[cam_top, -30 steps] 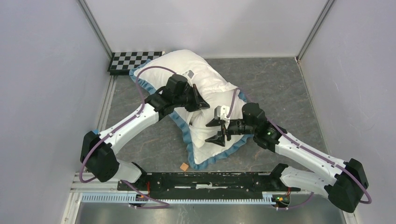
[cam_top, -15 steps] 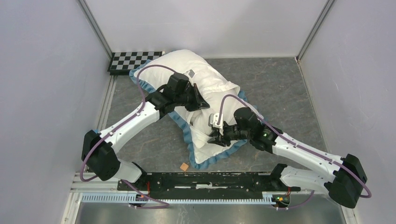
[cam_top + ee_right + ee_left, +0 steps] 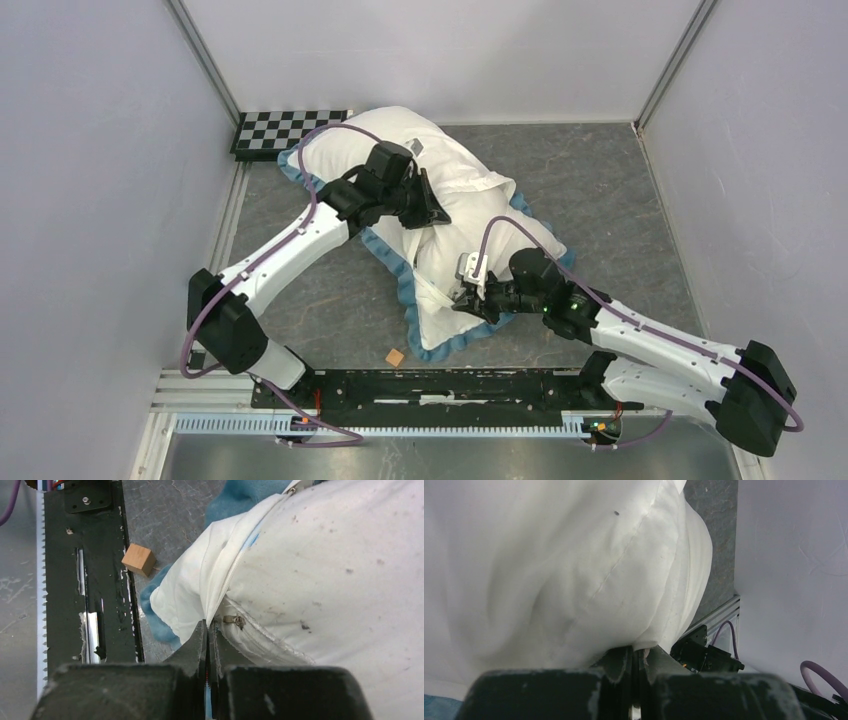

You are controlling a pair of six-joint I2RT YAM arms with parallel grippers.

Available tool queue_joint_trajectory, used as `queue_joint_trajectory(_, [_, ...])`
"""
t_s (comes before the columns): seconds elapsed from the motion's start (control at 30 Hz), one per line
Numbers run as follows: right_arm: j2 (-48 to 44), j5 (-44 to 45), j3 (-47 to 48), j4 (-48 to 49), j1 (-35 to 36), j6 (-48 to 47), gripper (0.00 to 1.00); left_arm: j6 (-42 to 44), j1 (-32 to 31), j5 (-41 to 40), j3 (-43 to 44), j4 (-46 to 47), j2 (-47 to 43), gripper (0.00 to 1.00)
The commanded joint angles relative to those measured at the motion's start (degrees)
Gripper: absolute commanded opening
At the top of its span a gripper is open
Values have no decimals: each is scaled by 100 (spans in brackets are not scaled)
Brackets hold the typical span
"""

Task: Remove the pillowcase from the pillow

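Task is looking early: the plump off-white stuffed pillow (image 3: 392, 128) is lying mostly inside the thin white fabric pillowcase with blue ruffled trim (image 3: 440, 318), and that blue trim is showing round nearly the whole bundle. Nothing is fully off yet.

The right hand (image 3: 206, 630) is sitting w/ fingers together, pinching a fold of the pillowcase at its open edge. A small metal zip pull (image 3: 233, 620) is lying just beside that hand, and specked off-white fabric (prob. the pillow) is bulging next to the fold.

The left hand (image 3: 636, 656) is clamping shut on white fabric just under a stitched seam, beyond the right hand. It looks like pillow, poss. gripped through the cover; I cannot tell which layer.

What's remaining: pulling the two apart so the cover slides off, i.e. almost all of it.

Around: a small tan wooden cube (image 3: 138, 560) is resting on the grey worktop (image 3: 610, 180) near the right hand, btwn it and the black base rail (image 3: 430, 385). A black-and-white checkerboard (image 3: 290, 128) is lying past the left hand. Neither is blocking; the bulk of stuffing at the zip mouth is the likely snag.
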Motion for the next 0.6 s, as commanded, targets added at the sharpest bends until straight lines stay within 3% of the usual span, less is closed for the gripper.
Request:
queue_joint_trajectory(0.0, [-144,-133,-401,-241,218,481,0,98,214,-395,757,773,-98,2])
queue_joint_trajectory(0.37, [378,658,-1056,410,324,992,0,-45,515,-248,2160,349,274,2])
queue_joint_trajectory(0.57, [513,1670,-1453,1212,322,1562,0,-269,596,59,2267,325,195,2])
